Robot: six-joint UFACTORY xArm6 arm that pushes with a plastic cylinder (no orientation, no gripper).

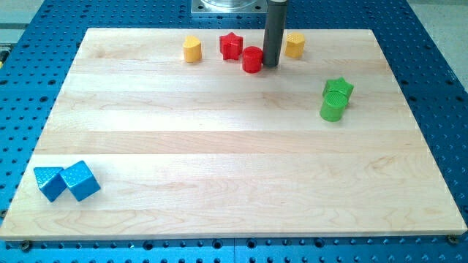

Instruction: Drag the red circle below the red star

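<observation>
Camera view: one frame, wooden board [219,146].
Tool: my tip [270,65] is a plain rod with nothing to spread or pinch, touching the red circle [252,60] on its right.
Red circle position: lower right of the red star [231,45], just beside it.
Progress: judged partly done; circle must shift left to sit directly below the star.
Containers: none visible.

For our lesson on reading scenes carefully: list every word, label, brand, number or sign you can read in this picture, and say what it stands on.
None: no readable text, label, number or sign shows anywhere.
The wooden board, red circle, red star, two yellow blocks, green star, green cylinder and two blue cubes are all unmarked.
My tip, just to the view's right of the red circle, is plain dark.
</observation>
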